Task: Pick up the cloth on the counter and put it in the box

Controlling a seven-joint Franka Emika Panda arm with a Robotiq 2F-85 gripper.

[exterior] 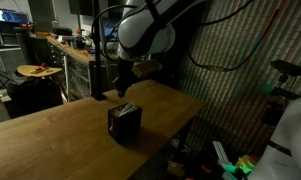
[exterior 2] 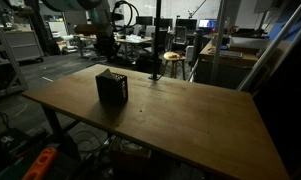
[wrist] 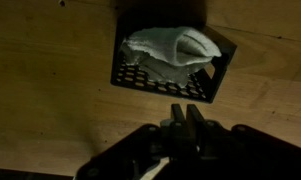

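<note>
Wrist view, left to right: bare wooden surface (wrist: 45, 90) fills the left of the frame. The box (wrist: 160, 82) sits upper centre with its lattice wall toward the camera. The cloth (wrist: 168, 47) is bunched inside it, pale folds riding high near the rim, and nothing visibly hangs over the side. The pincer (wrist: 187, 125) is at bottom centre, just right of the box's middle. It is clenched, fingers together, nothing between them, clear of the box.

In both exterior views the box (exterior: 124, 121) (exterior 2: 112, 87) stands upright on the surface. In one it is below the arm (exterior: 145, 35). The cloth can be made out at the top of the box.

The placing looks done. Risks:
- The cloth sits loose and high, so a fold could spring up and spill over the rim.
- The pincer is close, so a sideways or downward move could clip the rim and shove or tip the box.
- The light is dim, so I can't rule out a corner snagged on a finger. Lifting would then drag the cloth back out.
</note>
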